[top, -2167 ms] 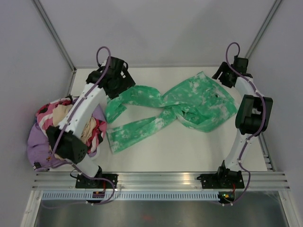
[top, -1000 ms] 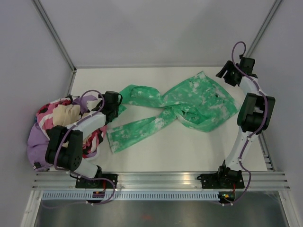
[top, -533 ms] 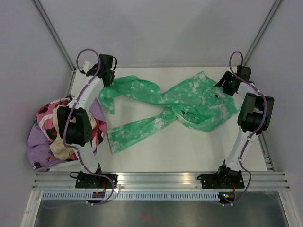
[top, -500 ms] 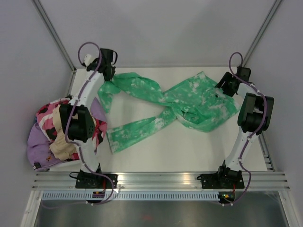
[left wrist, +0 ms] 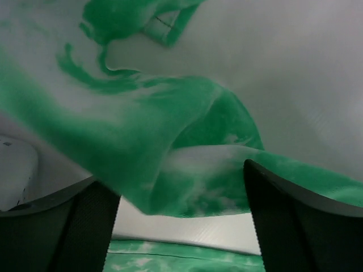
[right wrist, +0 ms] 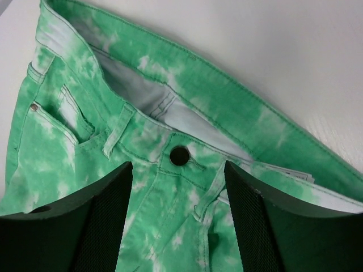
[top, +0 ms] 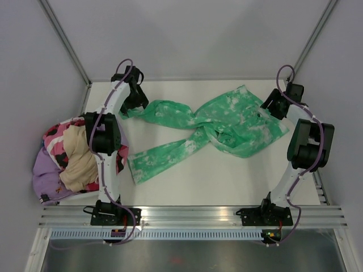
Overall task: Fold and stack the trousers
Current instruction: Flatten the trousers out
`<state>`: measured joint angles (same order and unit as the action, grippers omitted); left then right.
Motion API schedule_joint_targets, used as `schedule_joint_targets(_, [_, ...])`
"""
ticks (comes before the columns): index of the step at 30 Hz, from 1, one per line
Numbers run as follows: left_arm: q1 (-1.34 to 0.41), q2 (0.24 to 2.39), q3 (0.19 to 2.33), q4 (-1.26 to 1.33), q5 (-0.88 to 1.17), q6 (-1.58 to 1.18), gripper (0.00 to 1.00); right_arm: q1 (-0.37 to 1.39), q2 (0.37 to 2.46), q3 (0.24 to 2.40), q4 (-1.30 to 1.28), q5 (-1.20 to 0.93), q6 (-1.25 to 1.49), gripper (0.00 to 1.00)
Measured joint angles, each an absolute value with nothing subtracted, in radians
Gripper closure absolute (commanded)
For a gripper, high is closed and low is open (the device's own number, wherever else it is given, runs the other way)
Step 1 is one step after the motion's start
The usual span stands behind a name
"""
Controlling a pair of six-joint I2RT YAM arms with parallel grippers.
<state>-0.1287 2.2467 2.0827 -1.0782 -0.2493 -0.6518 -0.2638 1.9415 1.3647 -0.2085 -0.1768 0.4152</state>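
The green and white tie-dye trousers (top: 227, 122) lie spread across the table, waist at the right, the two legs crossing and running left. My left gripper (top: 135, 96) is at the back left, at the end of the far leg. In the left wrist view it (left wrist: 181, 226) is open, with a fold of the green fabric (left wrist: 170, 141) close in front of the fingers. My right gripper (top: 271, 105) hovers over the waist. In the right wrist view it (right wrist: 178, 215) is open and empty above the dark waist button (right wrist: 179, 155).
A pile of pink, purple and beige clothes (top: 68, 153) lies at the table's left edge. The white table (top: 227, 181) is walled at the back and sides. A metal rail (top: 193, 215) runs along the near edge.
My left arm swung from the middle left to the back left corner, pulling the far leg's end back and straighter, then came down a little. My right gripper shifted slightly over the waist.
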Motion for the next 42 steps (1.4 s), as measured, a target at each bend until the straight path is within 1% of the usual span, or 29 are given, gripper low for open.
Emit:
schedule_joint_targets(2, [-0.134,2.241,2.070,-1.079,-0.218,-0.623,0.00,-0.258,1.920,1.330,-0.197,-0.173,0.419,0.28])
schedule_joint_targets(4, [-0.142,2.209,2.070,-1.067,-0.184,-0.596,0.00,-0.252,1.901,1.299,-0.193,-0.157,0.425,0.27])
schedule_joint_targets(6, [-0.147,2.148,2.070,-1.055,-0.145,-0.579,0.00,-0.239,1.895,1.292,-0.193,-0.146,0.430,0.27])
schedule_joint_targets(9, [-0.166,1.994,2.050,-1.022,-0.097,-0.558,0.00,-0.197,1.900,1.302,-0.187,-0.121,0.428,0.28])
schedule_joint_targets(14, [-0.257,1.637,1.823,-0.952,-0.058,-0.544,0.02,-0.074,2.014,1.449,-0.167,-0.088,0.395,0.30])
schedule_joint_targets(17, [-0.286,1.519,1.696,-0.914,0.004,-0.544,0.02,-0.016,2.098,1.534,-0.165,-0.048,0.392,0.30])
schedule_joint_targets(20, [-0.280,1.480,1.582,-0.893,0.038,-0.544,0.03,0.013,2.182,1.618,-0.206,0.037,0.393,0.32])
schedule_joint_targets(23, [-0.276,1.497,1.534,-0.889,0.057,-0.543,0.03,0.015,2.302,1.777,-0.324,0.170,0.411,0.41])
schedule_joint_targets(24, [-0.276,1.502,1.531,-0.889,0.060,-0.543,0.03,0.014,2.331,1.825,-0.356,0.202,0.422,0.42])
schedule_joint_targets(26, [-0.276,1.506,1.530,-0.885,0.067,-0.540,0.03,0.015,2.366,1.900,-0.423,0.290,0.442,0.42])
schedule_joint_targets(27, [-0.276,1.506,1.530,-0.883,0.072,-0.537,0.03,0.013,2.370,1.901,-0.443,0.323,0.459,0.41])
schedule_joint_targets(29, [-0.276,1.506,1.528,-0.876,0.081,-0.530,0.04,0.013,2.352,1.866,-0.442,0.369,0.501,0.41])
schedule_joint_targets(30, [-0.276,1.506,1.516,-0.862,0.081,-0.527,0.04,0.012,2.328,1.813,-0.418,0.383,0.525,0.41])
schedule_joint_targets(34, [-0.276,1.498,1.396,-0.789,0.073,-0.512,0.04,-0.021,2.135,1.502,-0.329,0.407,0.636,0.41])
schedule_joint_targets(37, [-0.276,1.508,1.321,-0.791,0.051,-0.506,0.04,-0.061,1.987,1.289,-0.321,0.435,0.704,0.40])
schedule_joint_targets(42, [-0.276,1.583,1.336,-0.794,0.030,-0.504,0.04,-0.093,1.821,1.079,-0.378,0.509,0.802,0.35])
